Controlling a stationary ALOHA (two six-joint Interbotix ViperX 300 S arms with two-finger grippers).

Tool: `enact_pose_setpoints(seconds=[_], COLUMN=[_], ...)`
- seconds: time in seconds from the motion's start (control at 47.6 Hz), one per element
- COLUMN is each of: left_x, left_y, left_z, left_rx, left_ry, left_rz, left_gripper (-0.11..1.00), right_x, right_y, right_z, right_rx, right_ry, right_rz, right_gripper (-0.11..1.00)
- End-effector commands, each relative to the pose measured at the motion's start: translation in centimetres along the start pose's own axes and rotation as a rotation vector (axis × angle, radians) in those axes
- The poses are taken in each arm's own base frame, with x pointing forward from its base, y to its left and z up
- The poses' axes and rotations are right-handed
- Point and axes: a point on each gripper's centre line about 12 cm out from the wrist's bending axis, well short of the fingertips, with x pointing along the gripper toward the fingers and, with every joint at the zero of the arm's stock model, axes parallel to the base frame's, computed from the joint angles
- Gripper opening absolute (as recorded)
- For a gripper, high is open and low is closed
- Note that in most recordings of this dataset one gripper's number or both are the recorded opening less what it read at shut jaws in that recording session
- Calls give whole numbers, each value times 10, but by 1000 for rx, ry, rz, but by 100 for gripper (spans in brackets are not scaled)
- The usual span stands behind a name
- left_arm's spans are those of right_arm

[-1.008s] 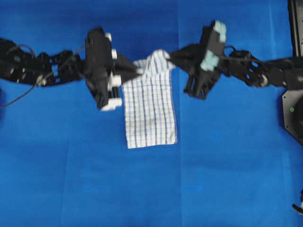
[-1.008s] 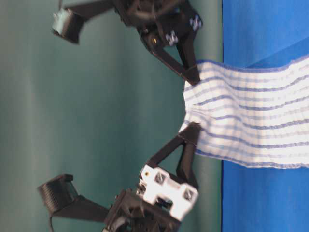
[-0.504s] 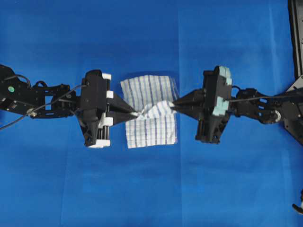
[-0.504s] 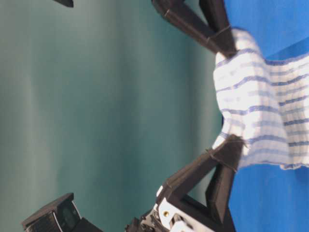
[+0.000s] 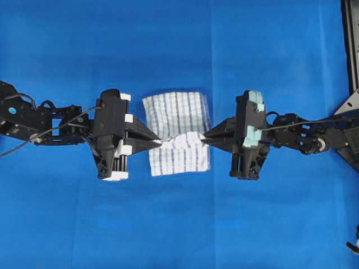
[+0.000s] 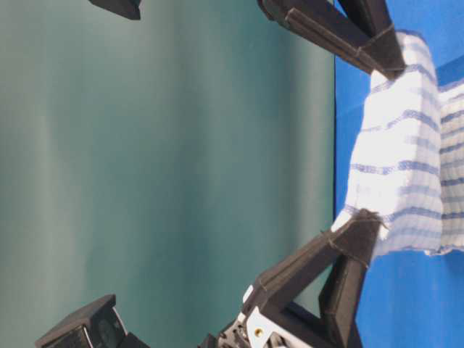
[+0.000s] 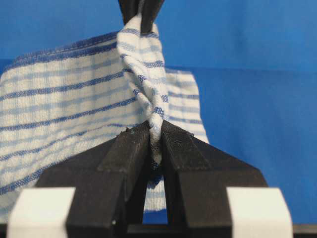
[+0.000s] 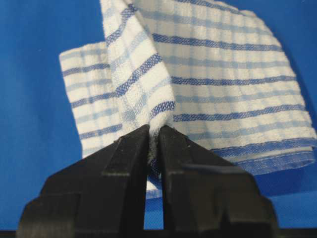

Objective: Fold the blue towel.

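Fold half made: left gripper (image 5: 159, 143) and right gripper (image 5: 203, 139) each pinch a towel (image 5: 176, 112) corner between them, not yet laid down.

The left gripper's (image 7: 154, 141) two black plastic fingers (image 7: 126, 153) sit pressed together on a bunched, twisted edge of the white woven towel with thin blue stripes (image 7: 64, 119). That pinched strip stretches straight away to a second pair of dark fingertips (image 7: 141, 11) at the top — also clamping it. Behind, the towel's broad part hangs over the plain solid-blue sheet (image 7: 257, 74).
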Motion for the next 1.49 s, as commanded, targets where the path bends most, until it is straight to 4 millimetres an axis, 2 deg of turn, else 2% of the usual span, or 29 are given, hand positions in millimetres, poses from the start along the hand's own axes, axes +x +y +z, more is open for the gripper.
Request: enact_pose_setpoints(seconds=[0.0, 0.105, 0.168, 0.21, 0.273, 0.42, 0.483, 0.546, 0.672, 0.861, 1.029, 1.176, 1.323, 1.47], left_x=[-2, -3, -4, -4, -4, -8, -12, -15, -26, -47, -76, -101, -129, -156], left_y=[-5, -10, -12, -12, -12, -13, -13, -13, -14, -16, -13, -6, 4, 9], left_z=[5, 4, 3, 2, 3, 2, 3, 5, 10, 22, 36, 38, 33, 27], left_rx=[6, 9, 5, 3, -3, -7, -8, -10, -14, -21, -21, 4, -6, 10], left_ry=[-18, -14, -14, -11, -12, -12, -9, -9, -9, -27, -102, -161, -234, -300], left_rz=[-14, -25, -29, -31, -31, -35, -40, -44, -62, -89, -101, -96, -78, -80], left_gripper=[5, 5, 6, 10, 25, 72, 86, 93, 92, 91, 90, 90, 90, 90], right_x=[-1, -2, -2, -2, -2, -4, -8, -14, -28, -61, -96, -124, -146, -163], right_y=[6, 7, 7, 7, 7, 6, 6, 6, 5, 2, -7, -13, -17, -24], right_z=[7, 7, 7, 7, 8, 9, 12, 16, 23, 36, 43, 48, 48, 39], right_rx=[2, 1, 1, 1, 1, -2, -2, -6, -24, -65, -108, -134, -171, -197], right_ry=[-18, -16, -16, -17, -21, -29, -41, -58, -99, -187, -283, -366, -424, -459], right_rz=[18, 21, 21, 21, 19, 20, 22, 30, 49, 85, 106, 127, 154, 174], right_gripper=[0, 6, 13, 22, 38, 82, 90, 90, 87, 86, 86, 86, 86, 86])
